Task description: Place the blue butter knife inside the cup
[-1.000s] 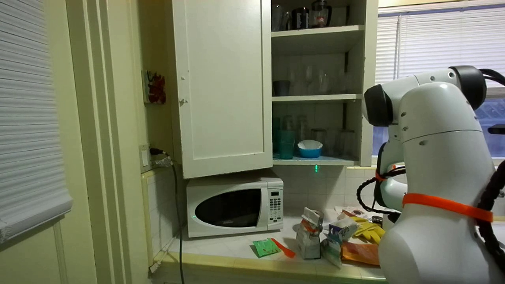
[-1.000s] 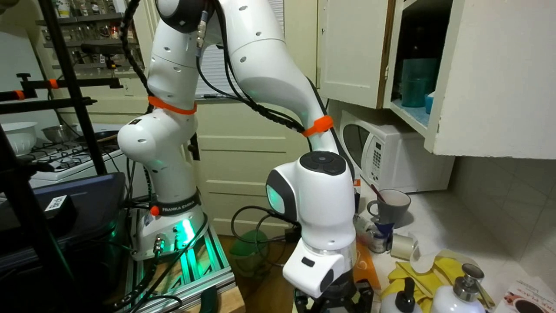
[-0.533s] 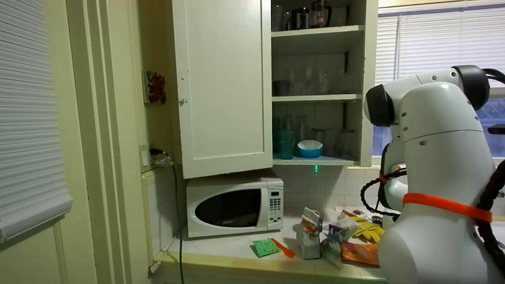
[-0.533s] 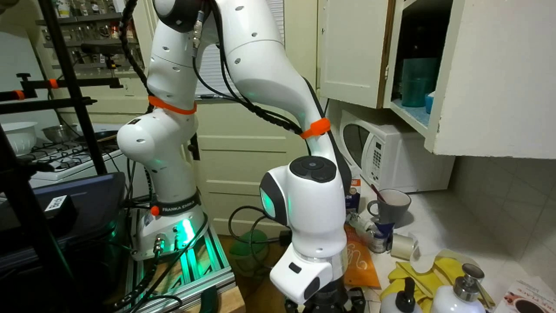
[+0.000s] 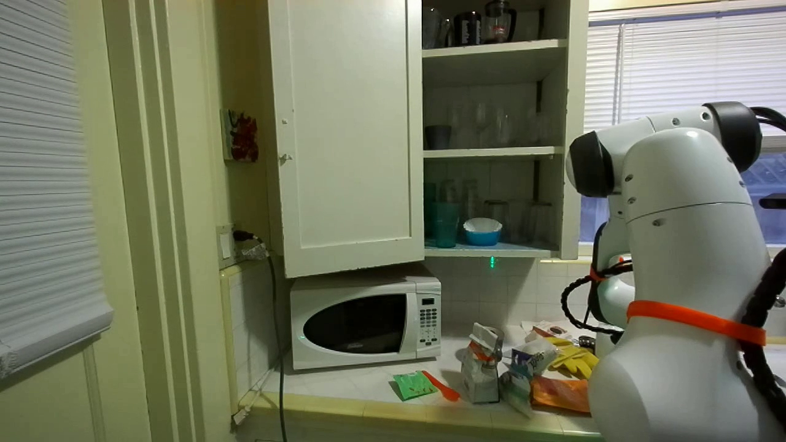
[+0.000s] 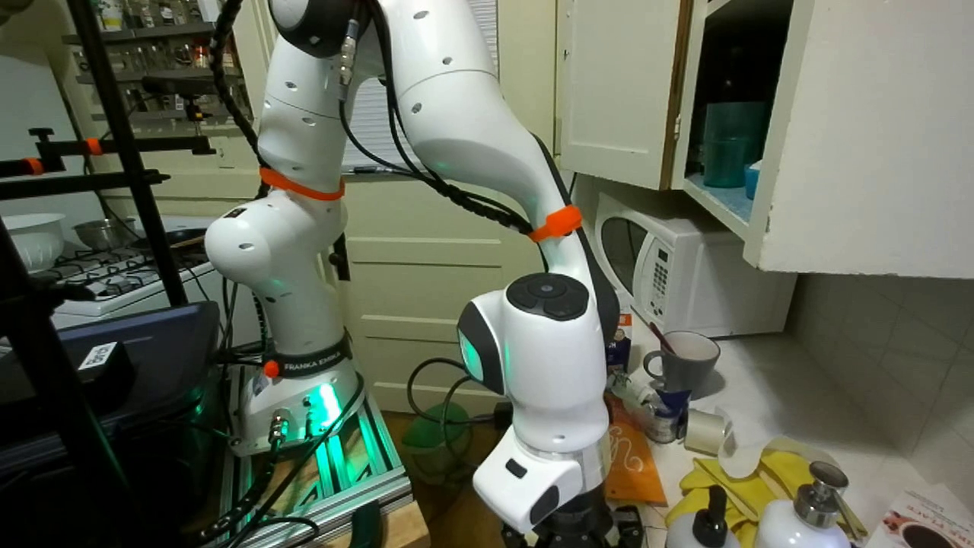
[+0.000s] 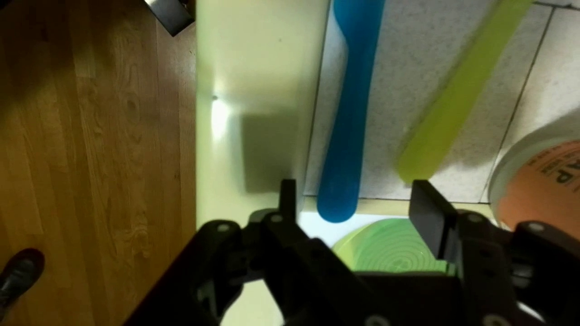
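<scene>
In the wrist view the blue butter knife (image 7: pixel 351 122) lies on the white tile close to the yellow counter edge. Its rounded end points toward my gripper and its other end runs out of the frame. My gripper (image 7: pixel 356 194) is open and empty. The knife's rounded end shows between the two fingers, touching neither. In an exterior view the gripper (image 6: pixel 572 533) is partly cut off at the bottom of the frame. The grey cup (image 6: pixel 681 369) stands upright on the counter beyond the gripper, with a dark red utensil (image 6: pixel 660 337) leaning in it.
A yellow-green utensil (image 7: pixel 462 99) and a container with an orange label (image 7: pixel 543 185) lie right of the knife. A green ringed thing (image 7: pixel 394 249) is below. An orange bag (image 6: pixel 635 464), yellow gloves (image 6: pixel 784 476) and pump bottles (image 6: pixel 803 525) are on the counter.
My arm has moved left and slightly down in an exterior view, uncovering more of the orange bag. In the last half second it has barely moved. The cup has not moved.
</scene>
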Available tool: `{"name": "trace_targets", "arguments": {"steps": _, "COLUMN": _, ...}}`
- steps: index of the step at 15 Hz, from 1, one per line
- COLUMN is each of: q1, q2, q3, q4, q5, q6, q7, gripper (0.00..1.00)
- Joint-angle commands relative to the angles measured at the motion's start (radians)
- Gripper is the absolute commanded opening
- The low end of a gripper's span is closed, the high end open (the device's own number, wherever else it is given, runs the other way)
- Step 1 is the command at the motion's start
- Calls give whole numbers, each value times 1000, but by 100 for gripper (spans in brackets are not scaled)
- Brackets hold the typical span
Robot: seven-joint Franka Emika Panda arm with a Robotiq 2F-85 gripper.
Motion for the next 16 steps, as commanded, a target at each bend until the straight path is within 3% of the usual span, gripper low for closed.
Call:
{"name": "trace_targets", "arguments": {"steps": 1, "q1": -9, "q2": 23, "q3": 10, "q4": 20, "q5": 32, "q6": -27, "q7": 7, "gripper": 62}}
{"name": "trace_targets", "arguments": {"steps": 4, "q1": -14, "q2": 28, "q3": 15, "q4": 36, "q5": 43, "q6": -34, "q7": 7, "gripper": 58}}
{"name": "trace_targets", "arguments": {"steps": 16, "q1": -12, "q2": 84, "q3": 16, "q4": 84, "q5": 50, "q6": -51, "q7": 37, "gripper": 62}}
